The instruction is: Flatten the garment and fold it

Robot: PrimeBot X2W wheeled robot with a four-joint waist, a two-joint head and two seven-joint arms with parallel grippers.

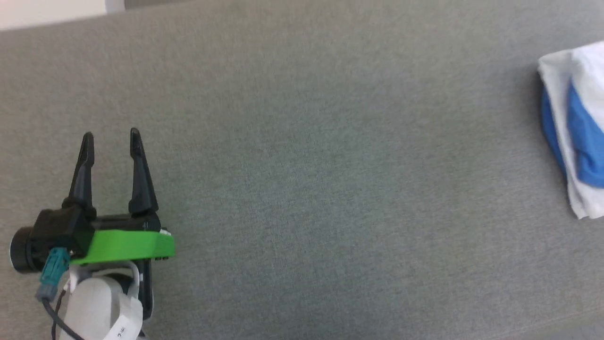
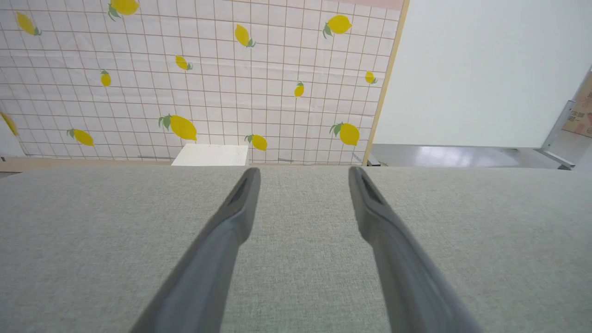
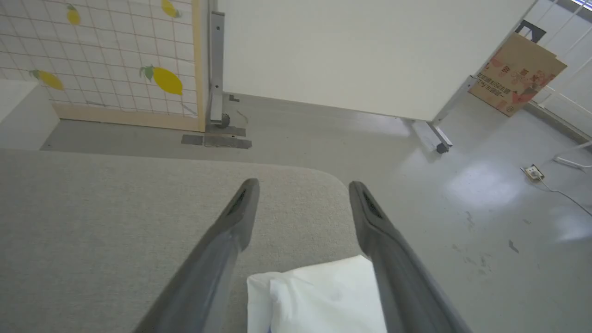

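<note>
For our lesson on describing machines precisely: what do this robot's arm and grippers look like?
The left gripper has two long, tapering black fingers on a black base crossed by a bright green bracket. A teal connector with a dark cable sits beside its white forearm. The right gripper's fingers look dark grey, slotted near the tips.

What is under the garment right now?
The garment lies bundled on the grey cloth surface, which shows along its visible edges. Anything directly beneath the folds is covered.
</note>
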